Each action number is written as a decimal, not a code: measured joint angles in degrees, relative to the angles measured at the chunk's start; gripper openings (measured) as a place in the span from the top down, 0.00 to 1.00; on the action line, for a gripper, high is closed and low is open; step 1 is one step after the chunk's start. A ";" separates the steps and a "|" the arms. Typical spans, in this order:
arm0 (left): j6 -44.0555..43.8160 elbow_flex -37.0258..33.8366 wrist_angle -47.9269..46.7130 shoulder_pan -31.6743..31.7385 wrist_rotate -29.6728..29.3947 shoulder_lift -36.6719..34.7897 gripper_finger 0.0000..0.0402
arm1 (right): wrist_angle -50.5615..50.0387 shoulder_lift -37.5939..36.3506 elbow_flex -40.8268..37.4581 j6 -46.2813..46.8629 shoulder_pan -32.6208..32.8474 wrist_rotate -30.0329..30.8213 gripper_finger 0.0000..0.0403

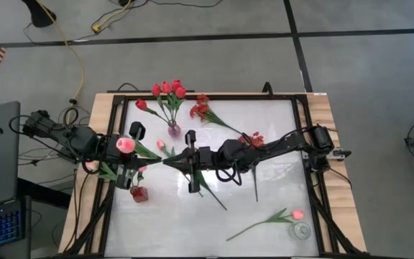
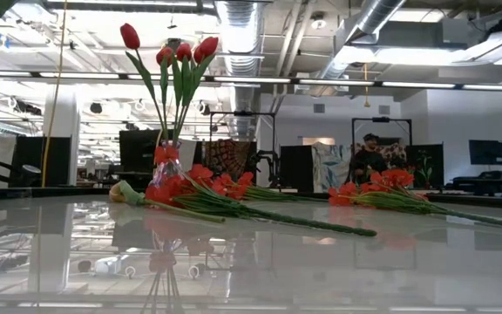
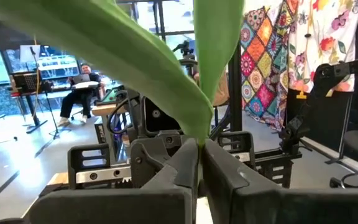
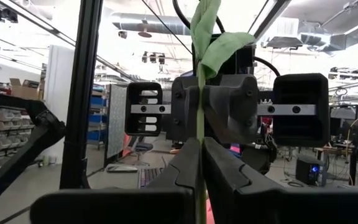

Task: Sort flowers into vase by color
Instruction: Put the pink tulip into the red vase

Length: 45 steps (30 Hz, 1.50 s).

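High view: you have one pink tulip (image 1: pixel 126 144) spanning both arms, around nine o'clock of the table. The left gripper (image 3: pixel 199 163) is clenched on its leaves; the right gripper (image 4: pixel 201 163) seems pinched on the stem, probably a handover.

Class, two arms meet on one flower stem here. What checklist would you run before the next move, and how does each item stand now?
1. Left end effector shut on the stem: ok.
2. Right end effector clear of that stem: not ok, its fingers are closed on it.
3. Red-tulip vase upright: ok.
4. Table beside that vase free of loose flowers: not ok, red sprays lie there.
5. Clear vase empty: ok.
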 joint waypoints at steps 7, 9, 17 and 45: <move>0.03 0.00 0.00 -0.02 -0.02 0.00 1.00 | -0.03 0.00 0.00 0.44 0.00 -0.02 0.87; 0.45 0.00 0.00 -0.02 -0.02 0.00 1.00 | -0.07 0.00 0.00 0.28 0.13 -0.02 0.87; 0.90 0.00 -0.03 -0.02 -1.05 -0.40 1.00 | -3.89 -0.65 0.29 -0.02 0.09 -0.11 0.73; -26.39 25.09 -41.39 -7.71 18.39 -5.33 1.00 | -37.42 -0.74 12.28 -0.56 1.62 2.89 0.35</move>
